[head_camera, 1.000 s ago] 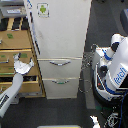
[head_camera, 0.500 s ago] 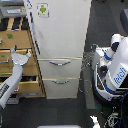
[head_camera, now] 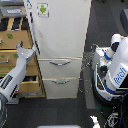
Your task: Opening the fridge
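Note:
The tall white fridge (head_camera: 60, 35) stands in the middle of the exterior view. Its large upper door carries a green-and-white sticker (head_camera: 43, 9). Below are two drawers with curved silver handles (head_camera: 60, 63). My grey arm reaches in from the lower left. Its gripper (head_camera: 27, 50) is at the left edge of the upper door, near that door's bottom corner. The jaws look spread and hold nothing. I cannot tell whether a finger touches the door edge. The door looks shut or barely ajar.
A wooden drawer cabinet (head_camera: 12, 40) with pulled-out drawers stands just left of the fridge, behind my arm. A white robot body (head_camera: 116, 65) with cables stands on the exterior view's right, close to the fridge's side. The floor is dark.
My gripper has risen and moved right, from in front of the wooden drawers to the fridge door's left edge. The fridge has not visibly changed.

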Robot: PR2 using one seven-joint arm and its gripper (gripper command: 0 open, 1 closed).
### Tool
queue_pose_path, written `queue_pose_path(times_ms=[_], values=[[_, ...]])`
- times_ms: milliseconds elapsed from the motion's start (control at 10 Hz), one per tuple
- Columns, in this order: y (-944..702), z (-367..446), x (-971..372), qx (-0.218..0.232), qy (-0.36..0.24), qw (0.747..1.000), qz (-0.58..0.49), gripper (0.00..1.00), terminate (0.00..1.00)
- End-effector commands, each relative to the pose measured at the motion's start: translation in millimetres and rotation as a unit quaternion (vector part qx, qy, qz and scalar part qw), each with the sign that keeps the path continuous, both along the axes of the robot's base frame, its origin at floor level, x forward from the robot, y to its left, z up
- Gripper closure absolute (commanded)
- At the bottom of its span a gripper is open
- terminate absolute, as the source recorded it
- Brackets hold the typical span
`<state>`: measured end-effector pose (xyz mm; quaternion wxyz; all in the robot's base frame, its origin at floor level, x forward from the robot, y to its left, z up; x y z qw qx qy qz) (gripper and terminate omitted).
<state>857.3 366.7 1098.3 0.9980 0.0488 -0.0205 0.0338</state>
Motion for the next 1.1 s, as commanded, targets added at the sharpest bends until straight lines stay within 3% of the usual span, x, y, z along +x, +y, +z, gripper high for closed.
queue_pose_path(times_ms=[100, 1100], values=[[-30, 5, 23, -0.099, 0.019, 0.994, -0.042, 0.00, 0.00], [-64, -15, 62, -0.086, 0.027, 0.994, -0.060, 0.00, 0.00]])
